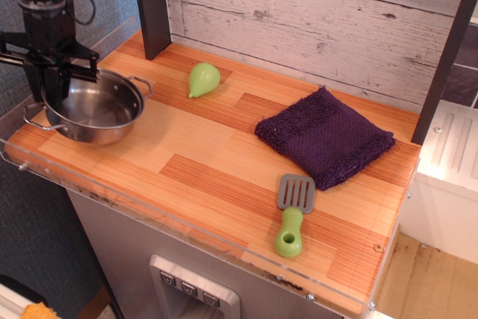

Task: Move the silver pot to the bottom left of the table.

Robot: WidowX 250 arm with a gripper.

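The silver pot [93, 110] is a shallow shiny steel pot with two looped wire handles. It is held just over the left end of the wooden table [216, 169], close to the acrylic rim. My gripper [51, 89] comes down from above at the pot's far left rim. Its dark fingers [36, 84] straddle the rim and appear shut on it. The fingertips are partly hidden by the pot wall.
A green pear-shaped toy [203, 79] lies behind the pot to the right. A purple knitted cloth [325, 137] lies at the right. A green-handled grey spatula [292, 213] lies near the front right. A dark post [151, 7] stands at the back left.
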